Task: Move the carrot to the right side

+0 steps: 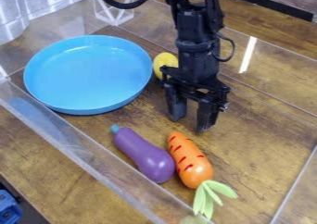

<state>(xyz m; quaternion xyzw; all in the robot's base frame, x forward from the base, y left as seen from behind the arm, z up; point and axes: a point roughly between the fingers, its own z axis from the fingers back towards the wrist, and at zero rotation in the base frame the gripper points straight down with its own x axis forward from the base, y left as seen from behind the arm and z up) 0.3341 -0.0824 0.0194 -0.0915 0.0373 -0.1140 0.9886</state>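
Observation:
The orange toy carrot (190, 161) with dark stripes lies on the wooden table at the lower middle, its light green leafy top (210, 198) pointing toward the front. My black gripper (195, 113) hangs pointing down just behind the carrot, its fingers apart and empty, tips close above the table. It does not touch the carrot.
A purple toy eggplant (144, 154) lies right beside the carrot on its left. A blue plate (87, 73) sits at the left. A yellow lemon (164, 63) is partly hidden behind the gripper. Clear plastic walls (74, 135) ring the table.

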